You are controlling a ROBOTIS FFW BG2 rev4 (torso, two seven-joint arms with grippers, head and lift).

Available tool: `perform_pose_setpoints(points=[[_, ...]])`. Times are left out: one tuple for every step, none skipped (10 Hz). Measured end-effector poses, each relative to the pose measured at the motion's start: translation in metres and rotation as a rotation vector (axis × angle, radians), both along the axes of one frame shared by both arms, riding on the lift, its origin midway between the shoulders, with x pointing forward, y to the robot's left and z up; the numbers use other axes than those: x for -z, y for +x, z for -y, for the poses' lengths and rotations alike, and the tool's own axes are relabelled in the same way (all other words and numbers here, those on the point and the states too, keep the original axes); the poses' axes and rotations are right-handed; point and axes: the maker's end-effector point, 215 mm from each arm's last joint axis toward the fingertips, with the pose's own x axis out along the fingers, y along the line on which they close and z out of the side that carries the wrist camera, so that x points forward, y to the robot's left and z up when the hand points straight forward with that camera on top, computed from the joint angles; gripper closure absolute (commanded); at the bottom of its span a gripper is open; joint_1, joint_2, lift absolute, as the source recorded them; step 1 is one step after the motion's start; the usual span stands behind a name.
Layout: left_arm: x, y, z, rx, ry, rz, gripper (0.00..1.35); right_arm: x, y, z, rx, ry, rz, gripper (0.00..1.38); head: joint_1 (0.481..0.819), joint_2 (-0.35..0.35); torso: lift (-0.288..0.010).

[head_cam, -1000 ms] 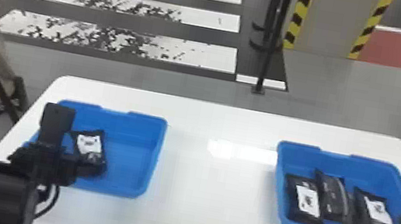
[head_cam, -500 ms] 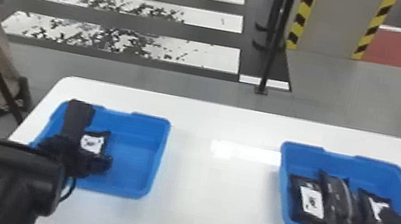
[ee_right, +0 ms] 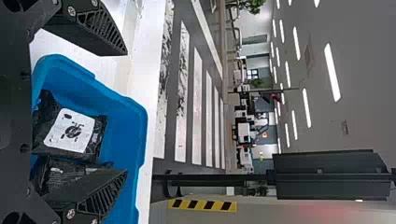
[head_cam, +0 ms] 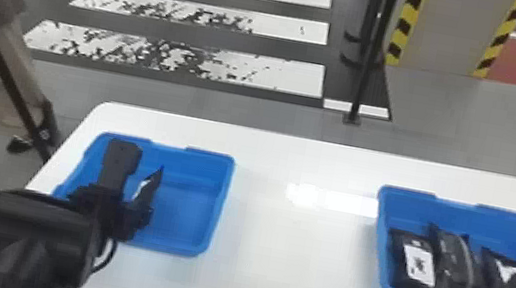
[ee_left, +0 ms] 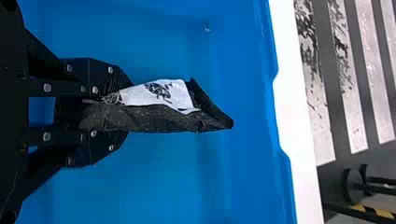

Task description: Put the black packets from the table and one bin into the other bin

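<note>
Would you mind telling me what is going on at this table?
The robot's left claw grips a black packet with a white label at the blue plastic bin on its left. Its open right claw is at the other blue plastic bin, where three black packets lie. The gripped packet is not yet there.

Between the left arm's flat black fingers, a creased black packet is looking like plastic film, its white rectangular label appearing papery and matt. Around these fingers, a blue rectangular bin is showing smooth plastic. Beside the right arm's matt, ribbed black fingers, a white-labelled black packet is gleaming in wrinkles. Between both pairs, the white flat desk is reflecting light glossily.
</note>
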Motion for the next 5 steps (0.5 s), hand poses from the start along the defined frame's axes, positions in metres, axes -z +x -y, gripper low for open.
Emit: perform_pose_setpoints(points=[[-0.017,0.008,0.011,0.019,-0.020,0.058,1.21,0.000,0.000,0.000,0.000,0.000,0.000,0.13,0.695,0.052,-0.110],[-0.039,0.016,0.025,0.044,-0.056,0.137,1.21,0.000,0.000,0.000,-0.001,0.000,0.000,0.13,0.695,0.033,-0.110],[-0.061,0.021,0.035,0.061,-0.085,0.215,1.21,-0.002,0.001,-0.001,-0.003,0.000,0.003,0.13,0.695,0.018,-0.110],[-0.094,0.022,0.043,0.072,-0.124,0.322,1.21,-0.006,0.004,-0.005,-0.021,0.004,0.007,0.12,0.695,0.015,-0.110],[-0.135,0.019,0.060,0.096,-0.206,0.464,1.21,-0.013,0.012,-0.016,-0.067,0.020,0.002,0.12,0.695,0.010,-0.110]])
